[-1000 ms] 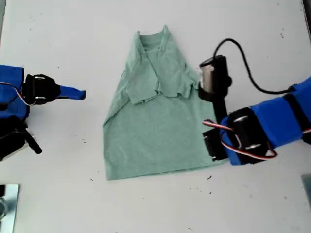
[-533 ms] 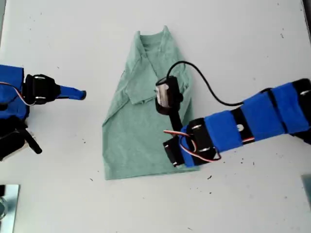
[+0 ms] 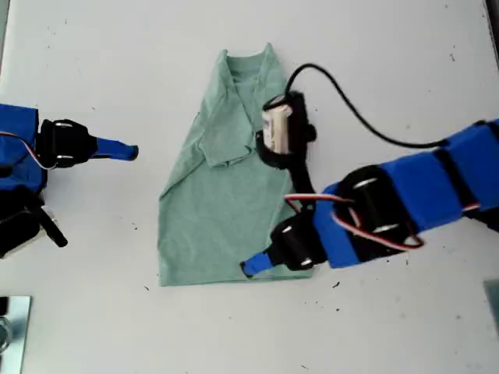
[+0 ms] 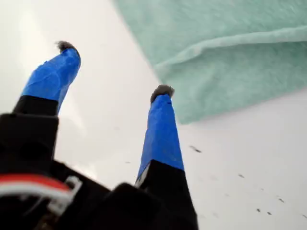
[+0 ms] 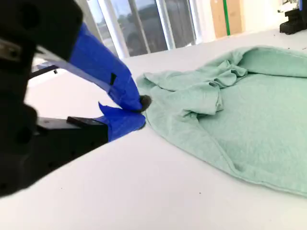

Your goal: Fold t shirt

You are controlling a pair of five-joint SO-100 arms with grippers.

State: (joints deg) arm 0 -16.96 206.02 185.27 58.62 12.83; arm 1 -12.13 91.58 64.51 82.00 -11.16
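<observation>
The t shirt lies flat near the middle of the white table. Its collar points toward the table edge at the exterior view's top and its hem toward the edge at that view's bottom. The sleeve on the exterior view's left is turned in over the chest. The side on that view's right is doubled inward, so the cloth forms a narrow shape that widens toward the hem.

My first hand reaches in from the table edge on the exterior view's right and sits low at the hem, near the hem corner on that view's right. In the first wrist view its two blue fingers stand well apart with only bare table between them. One dark fingertip is just beside the folded edge of the t shirt; I cannot tell whether it touches. That arm's camera and black cable hang above the chest of the cloth.

My second hand is over bare table on the exterior view's left, apart from the sleeve. Its fingertips are pressed together on nothing, and the t shirt lies ahead of them.
</observation>
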